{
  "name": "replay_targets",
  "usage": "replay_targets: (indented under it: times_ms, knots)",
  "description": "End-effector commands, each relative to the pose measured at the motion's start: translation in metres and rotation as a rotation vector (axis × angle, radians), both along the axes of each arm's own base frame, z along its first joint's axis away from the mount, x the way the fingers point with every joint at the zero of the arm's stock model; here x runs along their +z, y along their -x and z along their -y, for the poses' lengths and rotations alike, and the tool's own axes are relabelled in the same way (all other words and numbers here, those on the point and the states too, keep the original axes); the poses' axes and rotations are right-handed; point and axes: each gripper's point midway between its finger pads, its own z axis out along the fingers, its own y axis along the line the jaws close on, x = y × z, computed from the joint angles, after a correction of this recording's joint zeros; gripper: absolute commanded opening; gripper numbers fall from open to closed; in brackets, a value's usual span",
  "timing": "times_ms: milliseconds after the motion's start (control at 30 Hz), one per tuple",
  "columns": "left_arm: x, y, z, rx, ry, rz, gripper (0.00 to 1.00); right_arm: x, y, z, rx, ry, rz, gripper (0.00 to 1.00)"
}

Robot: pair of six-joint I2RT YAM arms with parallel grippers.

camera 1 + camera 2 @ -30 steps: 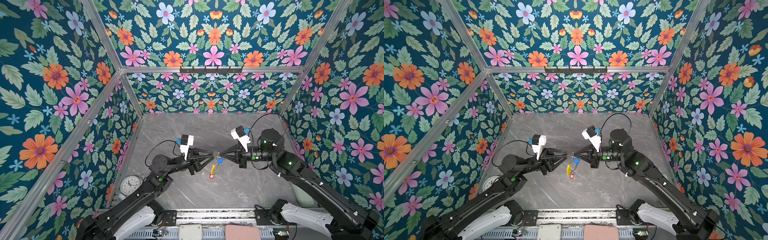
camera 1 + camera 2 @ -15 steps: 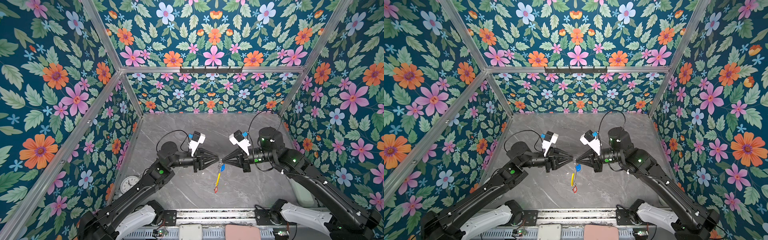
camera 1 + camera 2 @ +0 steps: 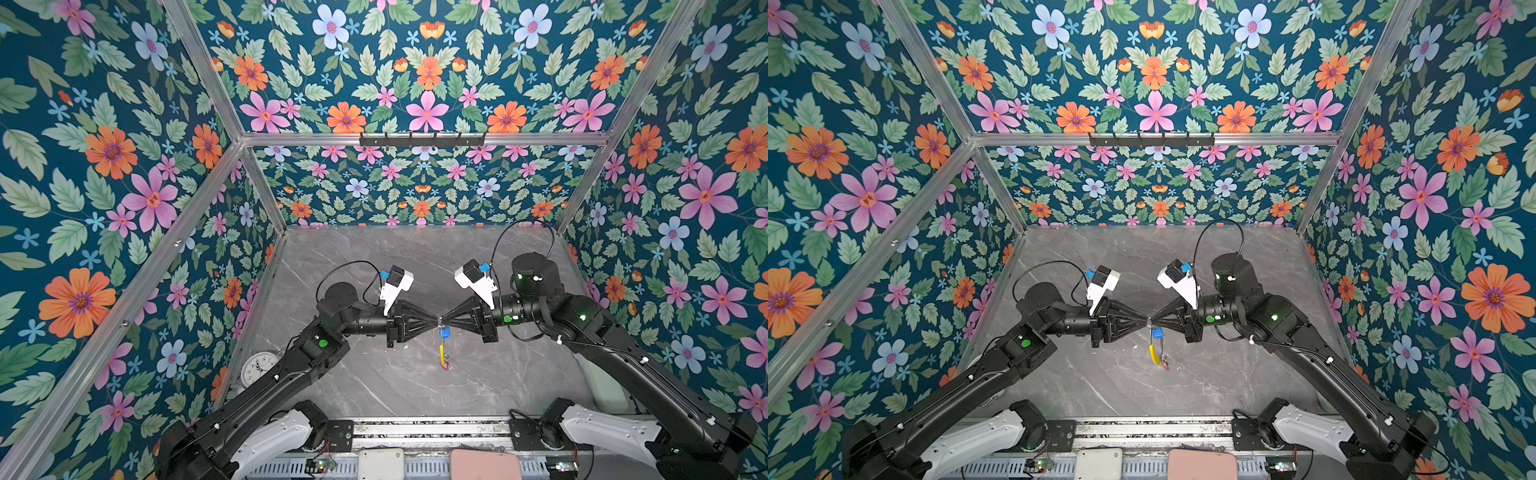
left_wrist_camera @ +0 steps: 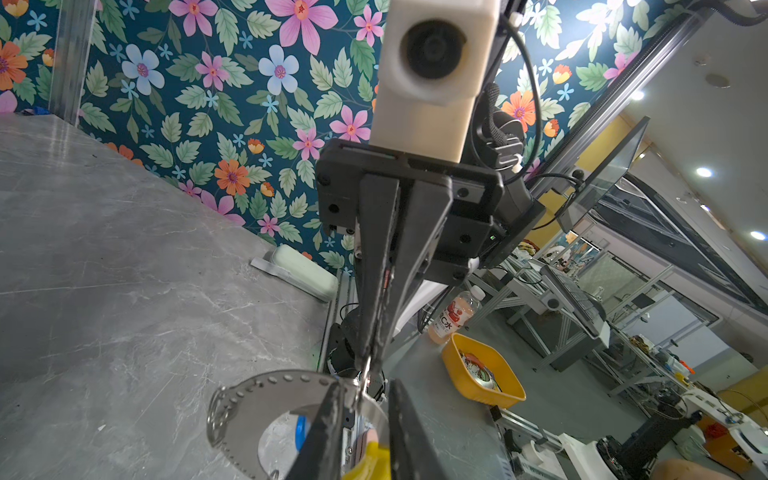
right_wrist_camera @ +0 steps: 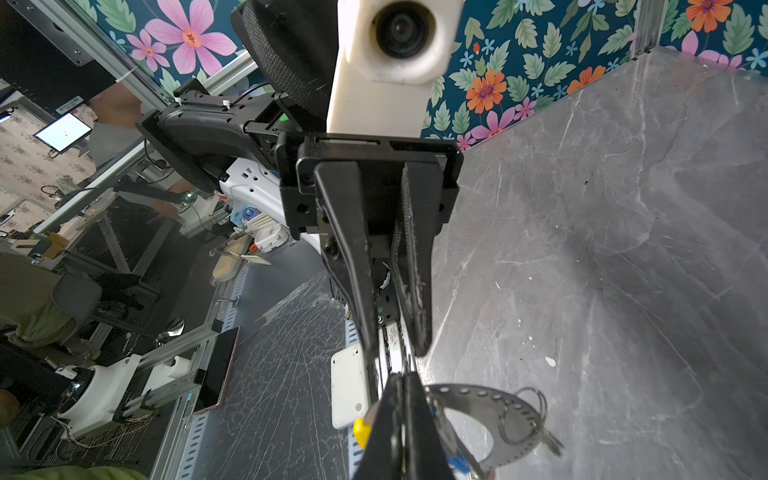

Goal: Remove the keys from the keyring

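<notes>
Hanging clear of the surface (image 3: 395, 270), the thin, stiff, probably light and slippery keyring (image 5: 478, 394) trails its keys (image 5: 546, 438), clamped in your right jaws; your left jaws straddle its rim slightly apart, so grip that flat rim.

keyring (image 4: 249, 399): bare metal band, polished, mirror-ish glare, punched holes along rim. 
sleeve (image 3: 1154, 353) on it: yellow, glossy, plastic I guess, too small to be sure. 
blue tag (image 3: 445, 333): smooth plastic. 
left gripper (image 5: 397, 351): matt black plastic, ribbed pad on one finger. 
camera housing (image 4: 432, 75): off-white, matt, slightly grainy. 
tabletop (image 5: 623, 249): grey marble-look slab, satin sheen, scuffed and scratched. 
frame rail (image 3: 299, 139): brushed aluminium.
</notes>
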Motion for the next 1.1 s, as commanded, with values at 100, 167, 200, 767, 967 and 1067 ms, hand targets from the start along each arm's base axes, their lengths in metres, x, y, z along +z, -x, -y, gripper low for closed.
replay_targets:
  times_ms: [100,167,200,767,967,1067]
  knots:
    - [0.007,0.004,-0.001,-0.020,0.029,0.037,0.16,0.009,-0.006,-0.004,-0.011,-0.025,0.024,0.00]
    - [0.007,0.004,0.000,-0.018,0.028,0.038,0.12,0.009,-0.007,-0.004,-0.013,-0.026,0.022,0.00]
    - [0.007,0.004,0.000,-0.020,0.029,0.041,0.11,0.009,-0.007,-0.005,-0.013,-0.028,0.022,0.00]
    - [0.021,0.001,-0.010,0.066,0.135,0.122,0.00,0.018,-0.018,-0.008,-0.073,-0.088,0.023,0.15]
    - [0.030,-0.002,-0.019,0.123,0.217,0.155,0.00,0.033,-0.021,-0.003,-0.127,-0.187,0.063,0.41]
    - [0.034,-0.002,-0.022,0.140,0.263,0.164,0.00,0.034,-0.020,0.000,-0.147,-0.223,0.079,0.44]
